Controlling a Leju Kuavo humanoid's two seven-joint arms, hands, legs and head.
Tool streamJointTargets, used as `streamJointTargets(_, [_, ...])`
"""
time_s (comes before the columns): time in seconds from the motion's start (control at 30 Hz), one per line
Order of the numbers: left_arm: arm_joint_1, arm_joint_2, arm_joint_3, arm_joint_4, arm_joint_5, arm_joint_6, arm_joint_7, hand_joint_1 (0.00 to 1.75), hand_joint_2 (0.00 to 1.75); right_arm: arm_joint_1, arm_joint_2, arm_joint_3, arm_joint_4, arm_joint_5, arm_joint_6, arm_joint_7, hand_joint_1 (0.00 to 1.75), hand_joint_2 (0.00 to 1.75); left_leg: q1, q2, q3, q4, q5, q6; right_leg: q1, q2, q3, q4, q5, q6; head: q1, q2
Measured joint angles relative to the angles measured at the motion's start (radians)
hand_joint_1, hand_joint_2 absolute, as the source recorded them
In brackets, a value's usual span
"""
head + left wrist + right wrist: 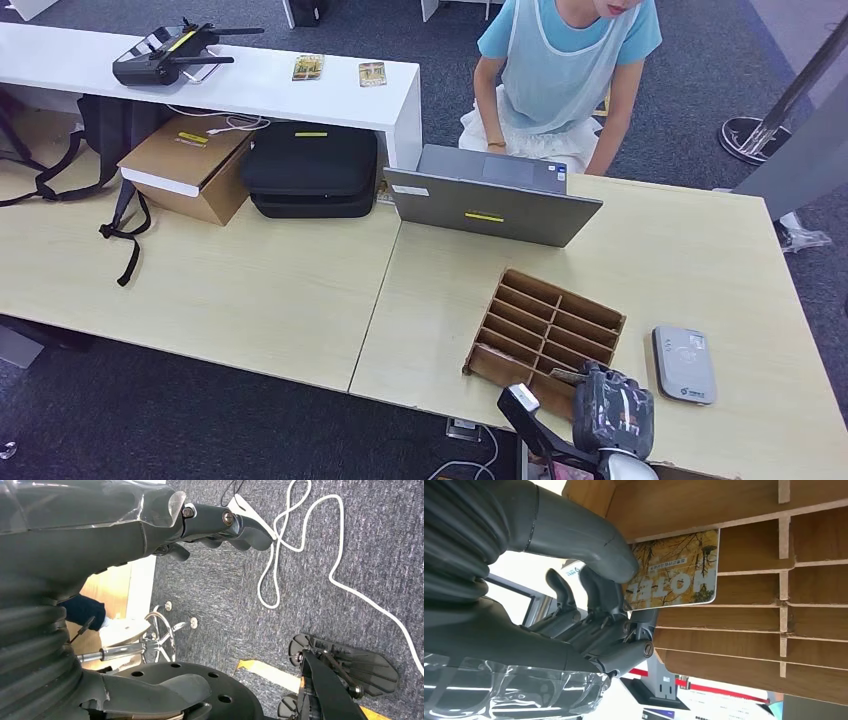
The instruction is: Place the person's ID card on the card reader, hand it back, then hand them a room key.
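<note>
a pale wood tabletop [250,290] runs across the middle of the head view, made of two slabs meeting at a seam near the centre. on the right slab a grey laptop [490,205] stands open at the far edge, a wooden slotted rack [545,330] lies toward the lower centre, and a grey card reader [684,364] lies flat just right of it. on the left slab, toward the upper left, sit a cardboard box [190,165], a black case [312,170] beside it, and a dark backpack [105,130] with its straps trailing. behind them a white shelf [260,80] carries a black controller [165,55] and two small cards [308,67].
</note>
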Motion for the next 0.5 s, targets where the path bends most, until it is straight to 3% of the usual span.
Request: streamJointTargets(0.5, [0.000,0.000,0.000,0.000,0.029,0.000,0.000,0.00,1.75,-0.017,0.002,0.000,0.008,0.009,-0.028,-0.042,1.75,1.75,0.000,0.000,0.000,0.000,0.000,0.000,0.000,0.000,0.000,0.000,0.000,0.000,0.000,0.000])
